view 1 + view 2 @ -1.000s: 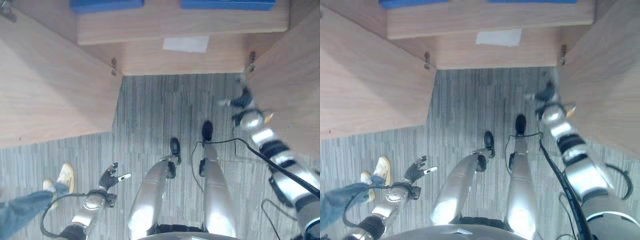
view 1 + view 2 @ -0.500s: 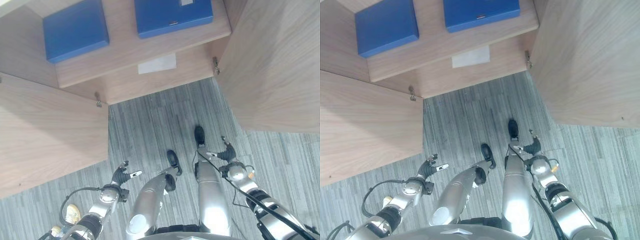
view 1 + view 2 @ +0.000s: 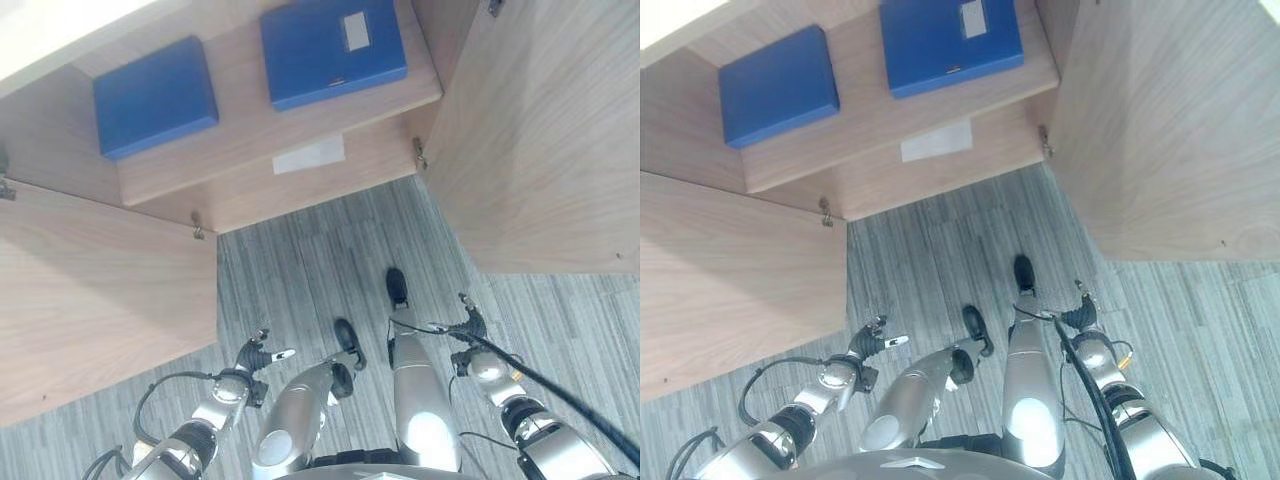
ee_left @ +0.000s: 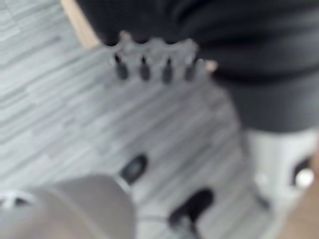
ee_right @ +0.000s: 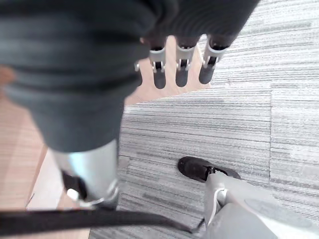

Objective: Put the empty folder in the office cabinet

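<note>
We see a blue folder (image 3: 333, 50) with a pale label lying flat on the cabinet shelf (image 3: 250, 125), toward the shelf's right end, and a second blue folder (image 3: 155, 96) lying flat toward its left end, the two well apart. Both cabinet doors (image 3: 100, 290) stand open on either side of the shelf, over the grey striped carpet (image 3: 300, 250). Below the shelf, our left hand (image 3: 262, 354) hangs over the carpet, fingers straight and relaxed, holding nothing. Our right hand (image 3: 470, 325) hangs beside the right-hand door, fingers straight, empty too.
</note>
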Controlling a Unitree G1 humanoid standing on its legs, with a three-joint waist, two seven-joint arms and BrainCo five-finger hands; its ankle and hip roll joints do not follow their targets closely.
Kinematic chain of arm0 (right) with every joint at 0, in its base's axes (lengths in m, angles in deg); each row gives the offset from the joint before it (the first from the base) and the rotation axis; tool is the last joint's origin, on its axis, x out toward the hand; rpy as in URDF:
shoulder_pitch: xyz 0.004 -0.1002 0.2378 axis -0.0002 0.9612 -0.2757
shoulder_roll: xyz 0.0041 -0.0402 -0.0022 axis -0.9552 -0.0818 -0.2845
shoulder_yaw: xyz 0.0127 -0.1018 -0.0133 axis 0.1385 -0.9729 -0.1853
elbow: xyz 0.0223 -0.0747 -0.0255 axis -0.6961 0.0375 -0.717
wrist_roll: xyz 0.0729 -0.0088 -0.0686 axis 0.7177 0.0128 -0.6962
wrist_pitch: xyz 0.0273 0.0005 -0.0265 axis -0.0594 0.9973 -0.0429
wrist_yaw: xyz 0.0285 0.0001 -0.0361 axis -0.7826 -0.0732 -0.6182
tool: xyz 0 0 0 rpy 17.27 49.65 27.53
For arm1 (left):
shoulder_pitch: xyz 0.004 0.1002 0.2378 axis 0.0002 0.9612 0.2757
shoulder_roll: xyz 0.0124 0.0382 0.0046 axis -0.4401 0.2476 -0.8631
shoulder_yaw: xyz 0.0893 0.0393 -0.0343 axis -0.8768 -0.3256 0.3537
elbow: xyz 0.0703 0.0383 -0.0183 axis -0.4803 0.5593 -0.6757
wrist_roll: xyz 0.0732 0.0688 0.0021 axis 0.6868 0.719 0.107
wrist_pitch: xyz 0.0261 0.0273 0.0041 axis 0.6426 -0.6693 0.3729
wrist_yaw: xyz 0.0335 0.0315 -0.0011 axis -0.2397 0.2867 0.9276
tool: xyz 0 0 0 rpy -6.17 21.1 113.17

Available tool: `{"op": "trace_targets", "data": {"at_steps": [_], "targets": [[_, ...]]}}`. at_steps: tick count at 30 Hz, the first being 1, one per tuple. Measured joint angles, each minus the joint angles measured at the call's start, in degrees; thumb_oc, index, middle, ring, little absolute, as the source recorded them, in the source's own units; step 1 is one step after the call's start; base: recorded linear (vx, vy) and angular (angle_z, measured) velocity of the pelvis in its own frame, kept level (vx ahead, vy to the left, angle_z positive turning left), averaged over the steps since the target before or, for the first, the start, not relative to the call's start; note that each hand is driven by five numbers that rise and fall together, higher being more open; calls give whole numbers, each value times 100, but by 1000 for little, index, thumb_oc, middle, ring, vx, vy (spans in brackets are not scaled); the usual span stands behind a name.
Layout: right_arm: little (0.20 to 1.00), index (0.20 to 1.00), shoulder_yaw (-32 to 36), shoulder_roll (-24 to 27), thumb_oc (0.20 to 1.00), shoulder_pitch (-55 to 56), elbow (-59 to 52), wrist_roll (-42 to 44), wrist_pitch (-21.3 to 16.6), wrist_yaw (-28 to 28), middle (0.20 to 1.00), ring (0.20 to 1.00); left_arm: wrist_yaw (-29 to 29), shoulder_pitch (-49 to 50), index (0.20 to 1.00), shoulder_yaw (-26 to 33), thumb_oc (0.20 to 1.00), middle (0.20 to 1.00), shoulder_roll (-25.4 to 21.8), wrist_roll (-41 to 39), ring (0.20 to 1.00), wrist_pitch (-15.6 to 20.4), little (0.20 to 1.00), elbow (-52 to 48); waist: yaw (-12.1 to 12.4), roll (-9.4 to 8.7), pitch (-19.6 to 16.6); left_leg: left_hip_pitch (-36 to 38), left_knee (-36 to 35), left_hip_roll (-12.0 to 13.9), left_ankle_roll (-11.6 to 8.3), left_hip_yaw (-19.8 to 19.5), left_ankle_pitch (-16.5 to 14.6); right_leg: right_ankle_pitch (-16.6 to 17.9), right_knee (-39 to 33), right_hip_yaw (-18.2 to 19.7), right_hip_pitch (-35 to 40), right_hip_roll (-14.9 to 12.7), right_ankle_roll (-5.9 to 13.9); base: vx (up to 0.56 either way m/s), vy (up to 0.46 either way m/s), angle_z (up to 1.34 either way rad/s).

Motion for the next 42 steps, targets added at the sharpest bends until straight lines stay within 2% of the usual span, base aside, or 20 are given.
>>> {"op": "trace_targets", "data": {"at_steps": [2, 6, 10, 12, 14, 16, 17, 21, 24, 26, 29, 30, 32, 35, 38, 42], "targets": [[1000, 1000, -3, -17, 1000, 39, -7, 7, -75, -192, 1000, 1000, -15, 3, 1000, -3, 1000, 1000, 63, 53, 1000, 10, 1000, 176, 2, -46, -140, 35, -4, 0, 9, 6, -21, -1, -5, 6, 32, 3, 0, -46, 45, -3], [1000, 1000, 25, -104, 1000, 89, -4, 9, -69, -347, 1000, 1000, -40, 20, 1000, -1, 1000, 1000, 90, 175, 1000, 30, 1000, 248, 7, -253, -315, 199, 1, -10, 21, 15, -56, 6, -39, 21, 202, 0, -1, -62, 51, -2], [1000, 1000, 31, -181, 1000, 111, 6, 9, -18, -479, 1000, 1000, -43, 6, 1000, 5, 1000, 1000, 101, 354, 1000, 44, 1000, 412, -9, -357, -457, 298, -193, 34, 80, 102, 11, -282, -211, 12, 318, 3, 208, -48, 53, -11], [1000, 1000, 39, -202, 1000, 213, 43, 11, 105, -619, 1000, 1000, -69, 24, 1000, 62, 1000, 1000, 111, 447, 1000, 47, 1000, 514, 7, -375, -476, 468, -353, 50, 115, 171, 79, -424, -91, -16, 362, -3, 92, -45, 95, -6], [1000, 1000, 180, -334, 1000, 323, 224, 17, 200, -822, 1000, 1000, -135, 91, 1000, 214, 1000, 1000, 125, 604, 1000, 53, 1000, 788, 9, -431, -552, 683, -487, 17, 66, 168, 93, -425, -121, -32, 504, -4, 109, 3, 77, -6], [1000, 1000, 214, -398, 1000, 584, 246, 18, 297, -1042, 1000, 1000, -176, 258, 1000, 277, 1000, 1000, 115, 693, 1000, 59, 1000, 991, -3, -436, -804, 930, -763, 18, -52, 132, 154, -476, -303, -63, 693, 52, 177, 22, 82, -12], [1000, 1000, 214, -398, 1000, 584, 246, 18, 297, -1042, 1000, 1000, -176, 258, 1000, 277, 1000, 1000, 115, 693, 1000, 59, 1000, 991, -3, -436, -804, 930, -763, 18, -52, 132, 154, -476, -303, -63, 693, 52, 177, 44, 97, -14], [1000, 1000, 249, -462, 1000, 1143, 250, 14, 358, -1313, 1000, 1000, -384, 428, 1000, 539, 1000, 1000, 154, 914, 1000, 151, 1000, 1143, -8, -625, -1339, 1444, -1246, 20, -65, 107, 320, -467, -408, -63, 1023, 158, 183, 35, 59, -5], [1000, 1000, 247, -559, 1000, 1430, 310, 18, 443, -1380, 1000, 1000, -455, 452, 1000, 596, 1000, 1000, 205, 1102, 1000, 188, 1000, 1281, -18, -838, -1719, 1680, -1472, 31, -89, 131, 344, -469, -425, 12, 1107, 230, 183, 21, 30, -8], [1000, 1000, 252, -598, 1000, 1463, 419, 30, 545, -1430, 1000, 1000, -552, 413, 1000, 615, 1000, 1000, 241, 1104, 1000, 162, 1000, 1356, -36, -963, -1849, 1768, -1573, 62, -78, 255, 388, -471, -409, 22, 1123, 253, 181, 6, 20, -16], [1000, 1000, 458, -650, 1000, 1605, 435, 241, 662, -1607, 1000, 1000, -674, 466, 1000, 671, 1000, 1000, 351, 1098, 1000, 110, 1000, 1358, -29, -1051, -1981, 1885, -1694, 98, -77, 296, 408, -440, -349, 18, 1170, 298, 214, -14, 20, -7], [1000, 1000, 472, -676, 1000, 1672, 463, 241, 757, -1659, 1000, 1000, -680, 472, 1000, 665, 1000, 1000, 395, 1100, 1000, 46, 1000, 1359, -35, -1096, -2008, 1984, -1715, 63, -92, 234, 400, -220, -319, 29, 1250, 307, 248, -20, 34, 7], [1000, 1000, 470, -682, 1000, 1729, 471, 241, 859, -1667, 1000, 1000, -601, 433, 1000, 675, 1000, 1000, 483, 1093, 1000, -19, 1000, 1363, -36, -1079, -2019, 2025, -1705, 49, -113, 137, 379, -58, -395, 58, 1329, 334, 88, -4, 17, 2], [1000, 1000, 470, -728, 1000, 1655, 468, 241, 924, -1672, 1000, 1000, -513, 399, 1000, 730, 1000, 1000, 525, 996, 1000, -95, 1000, 1366, -38, -1067, -2012, 2068, -1710, 42, -125, 139, 366, -68, -591, 68, 1459, 321, 139, 25, 9, 1], [1000, 1000, 462, -759, 1000, 1656, 467, 225, 976, -1696, 1000, 1000, -419, 486, 1000, 887, 1000, 1000, 570, 992, 1000, -265, 1000, 1374, -37, -970, -2021, 2157, -1797, 134, -134, 132, 371, -306, -588, 60, 1562, 362, 156, 23, 5, 8], [1000, 1000, 403, -779, 1000, 1636, 430, 218, 984, -1661, 1000, 1000, -256, 700, 1000, 1033, 1000, 1000, 583, 987, 1000, -388, 1000, 1421, 24, -891, -2090, 2186, -1804, 209, -214, 42, 386, -310, -531, 20, 1597, 441, 168, -5, -27, 12]]}}
